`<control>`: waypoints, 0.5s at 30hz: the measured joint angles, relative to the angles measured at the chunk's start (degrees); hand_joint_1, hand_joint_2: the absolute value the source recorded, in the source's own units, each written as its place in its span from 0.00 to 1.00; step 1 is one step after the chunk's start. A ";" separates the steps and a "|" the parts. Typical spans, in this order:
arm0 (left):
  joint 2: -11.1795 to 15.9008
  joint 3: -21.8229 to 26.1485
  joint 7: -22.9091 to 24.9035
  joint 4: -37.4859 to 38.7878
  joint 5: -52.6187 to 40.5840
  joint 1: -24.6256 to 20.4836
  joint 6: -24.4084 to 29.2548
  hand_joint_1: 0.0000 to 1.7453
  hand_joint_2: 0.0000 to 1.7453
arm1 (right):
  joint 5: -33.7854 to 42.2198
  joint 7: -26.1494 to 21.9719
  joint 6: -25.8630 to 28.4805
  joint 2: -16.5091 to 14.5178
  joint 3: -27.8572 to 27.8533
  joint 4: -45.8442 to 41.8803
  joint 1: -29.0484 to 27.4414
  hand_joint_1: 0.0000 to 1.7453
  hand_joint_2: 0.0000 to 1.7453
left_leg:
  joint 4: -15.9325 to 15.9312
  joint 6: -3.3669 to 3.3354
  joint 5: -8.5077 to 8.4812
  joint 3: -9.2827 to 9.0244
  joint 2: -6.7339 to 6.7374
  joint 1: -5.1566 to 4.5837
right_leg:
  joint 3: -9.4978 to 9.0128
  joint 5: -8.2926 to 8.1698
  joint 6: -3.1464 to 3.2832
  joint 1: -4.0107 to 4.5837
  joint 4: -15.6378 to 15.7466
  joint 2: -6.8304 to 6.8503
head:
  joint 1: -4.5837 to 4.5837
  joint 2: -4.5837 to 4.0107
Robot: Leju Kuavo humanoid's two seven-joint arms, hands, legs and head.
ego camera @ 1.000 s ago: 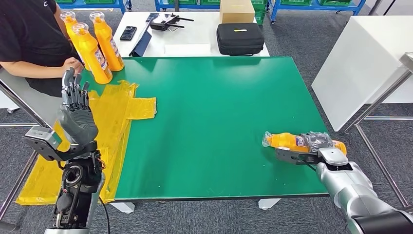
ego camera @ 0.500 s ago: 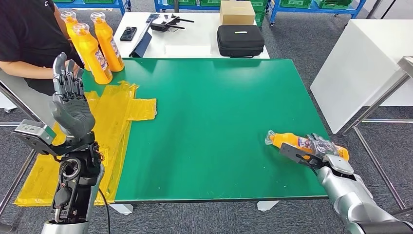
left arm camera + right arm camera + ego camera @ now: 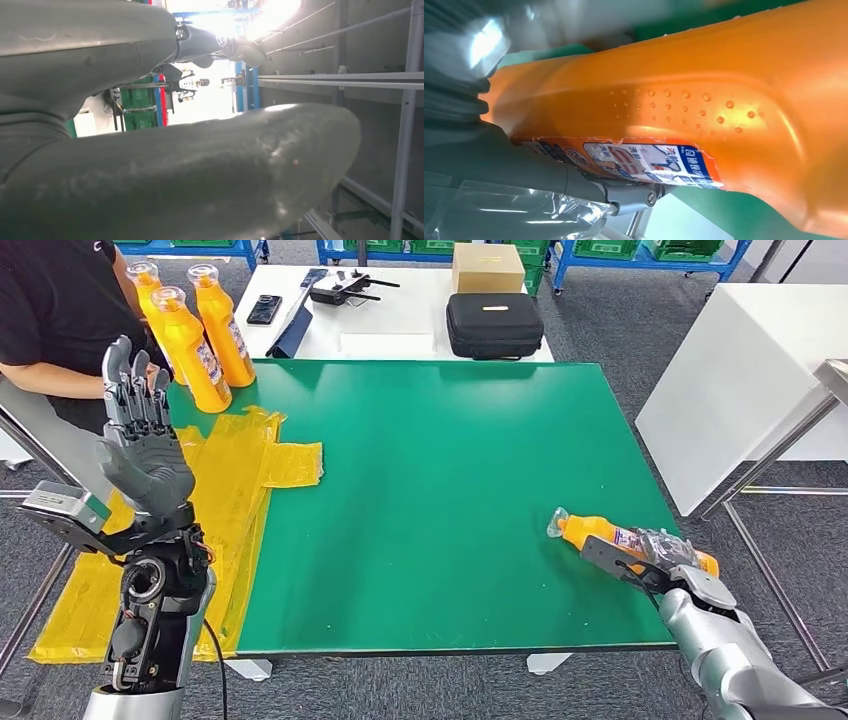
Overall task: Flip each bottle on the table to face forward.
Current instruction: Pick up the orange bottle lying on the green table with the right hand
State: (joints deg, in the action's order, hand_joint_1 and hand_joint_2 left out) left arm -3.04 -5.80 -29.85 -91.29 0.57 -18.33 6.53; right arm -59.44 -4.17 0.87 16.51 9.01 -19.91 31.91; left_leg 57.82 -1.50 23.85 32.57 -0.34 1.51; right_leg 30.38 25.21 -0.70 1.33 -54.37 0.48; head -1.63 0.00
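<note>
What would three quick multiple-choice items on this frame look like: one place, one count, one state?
1. Where does the lying bottle rest?
A. on the yellow sheet
B. near the green table's right edge
C. on the white table

2. How many orange bottles stand upright at the far left corner?
A. one
B. three
C. five

3. What is the left hand doing?
A. holding a bottle
B. pressing the table
C. raised, holding nothing

Key: B, it lies by the green table edge in the right hand; B, three upright bottles; C, fingers apart in the air.
</note>
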 joint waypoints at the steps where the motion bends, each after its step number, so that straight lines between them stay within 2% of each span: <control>1: 0.00 -0.03 -0.01 -0.01 0.00 0.00 0.01 0.00 0.00 | 0.02 -0.02 0.00 -0.03 -0.09 -0.02 -0.13 1.00 1.00 | 0.00 -0.01 0.01 -0.03 0.00 0.03 | -0.06 0.00 0.00 0.03 0.06 0.00 | 0.00 0.00; 15: 0.00 -0.28 -0.61 -0.49 -0.05 0.14 0.50 0.00 0.00 | 0.59 -0.35 -0.07 -0.40 -1.93 -0.46 -0.87 1.00 1.00 | 0.00 -0.07 0.12 -0.17 -0.08 0.24 | -0.45 -0.01 0.00 0.19 0.39 0.01 | 0.01 0.00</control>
State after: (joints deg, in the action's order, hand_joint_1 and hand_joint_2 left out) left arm -3.04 -6.08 -30.46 -91.78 0.51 -18.19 7.03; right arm -58.85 -4.52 0.81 16.10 7.08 -20.38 31.04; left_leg 57.82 -1.57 23.97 32.40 -0.42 1.75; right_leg 29.93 25.20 -0.70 1.51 -53.98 0.50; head -1.62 0.00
